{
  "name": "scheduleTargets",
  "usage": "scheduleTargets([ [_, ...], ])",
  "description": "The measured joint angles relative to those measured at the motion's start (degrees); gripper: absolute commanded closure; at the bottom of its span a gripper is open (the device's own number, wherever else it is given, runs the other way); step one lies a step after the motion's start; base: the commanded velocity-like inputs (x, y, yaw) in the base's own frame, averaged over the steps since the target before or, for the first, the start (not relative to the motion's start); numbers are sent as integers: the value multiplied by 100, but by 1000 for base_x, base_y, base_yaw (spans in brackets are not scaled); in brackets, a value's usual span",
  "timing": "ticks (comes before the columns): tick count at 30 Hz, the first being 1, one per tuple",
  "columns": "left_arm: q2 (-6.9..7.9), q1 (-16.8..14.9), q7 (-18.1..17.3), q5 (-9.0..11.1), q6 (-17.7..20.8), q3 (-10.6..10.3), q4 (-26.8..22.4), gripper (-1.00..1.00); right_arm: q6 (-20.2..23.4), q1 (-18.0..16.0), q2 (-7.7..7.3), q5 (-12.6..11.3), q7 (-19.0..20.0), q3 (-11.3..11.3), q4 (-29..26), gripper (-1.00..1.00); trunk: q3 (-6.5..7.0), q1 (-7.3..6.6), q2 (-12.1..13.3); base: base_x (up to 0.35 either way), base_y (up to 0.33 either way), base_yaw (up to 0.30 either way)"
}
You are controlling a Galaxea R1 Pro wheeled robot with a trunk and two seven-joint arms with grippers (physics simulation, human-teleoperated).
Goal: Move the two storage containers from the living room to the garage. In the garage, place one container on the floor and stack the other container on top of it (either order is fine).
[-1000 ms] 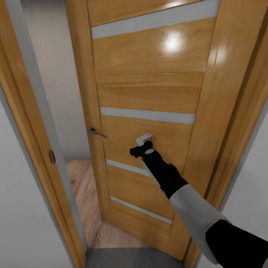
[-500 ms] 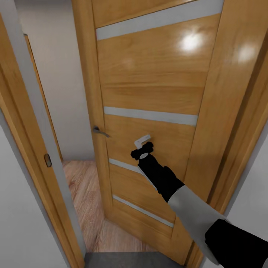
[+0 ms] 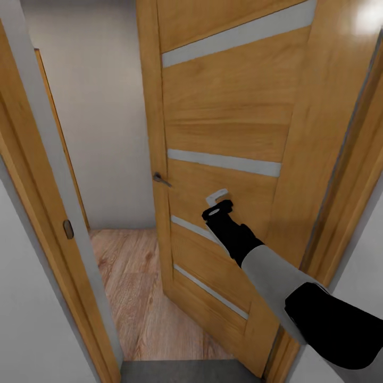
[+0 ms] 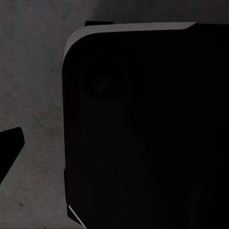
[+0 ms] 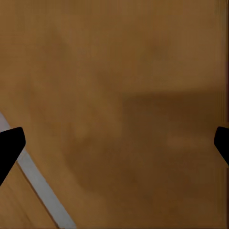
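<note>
Head view: the door [image 3: 223, 159] has swung further open than a second ago, so the gap at its left is wider and more of the wood plank floor [image 3: 138, 287] and the pale wall [image 3: 101, 117] beyond shows. The handle [image 3: 161, 179] sits on the door's free edge. The right arm reaches forward, and the right gripper [image 3: 217, 205] is against the door panel just below the middle grey strip [image 3: 223, 161]. Its fingers are spread wide. The door frame [image 3: 58, 213] stands at left, and a grey floor strip [image 3: 181, 371] lies at the threshold. No bins are in sight.

Left wrist view: a black robot part [image 4: 152, 129] hangs over dark grey mottled floor [image 4: 33, 95]. One dark fingertip [image 4: 8, 145] shows at the edge, so this gripper's spread cannot be told.

Right wrist view: the two fingertips [image 5: 9, 145] sit at opposite edges, spread wide, with the door's wood [image 5: 119, 95] close in front and a grey strip [image 5: 40, 186] crossing one corner.
</note>
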Motion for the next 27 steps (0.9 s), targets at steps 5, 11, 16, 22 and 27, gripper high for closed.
scheduleTargets([
  [5, 0, 0, -1, 0, 0, 0, 2, -100, -4, -35, 0, -29, 2, -10, 12, -100, -1, -1, -1, 54, 0, 0],
  [11, 7, 0, -9, 0, 0, -7, 3, -100, -10, -39, 0, -16, 2, -6, 12, -100, 0, -3, -1, 284, 0, 0],
  [16, 6, 0, -10, 0, 0, -8, 3, -100, -6, -39, 0, 2, -1, -2, 10, -100, 0, -3, -1, 302, 0, 0],
  [22, 8, 0, -10, 0, 0, -8, 3, -100, 1, -40, 0, 20, -7, 1, 8, -100, 0, -1, -1, 96, 0, 0],
  [27, 9, 0, -10, 0, 0, -8, 2, -100, 1, -41, 0, 31, -20, 2, -15, -100, 0, 0, 0, 7, 0, 0],
])
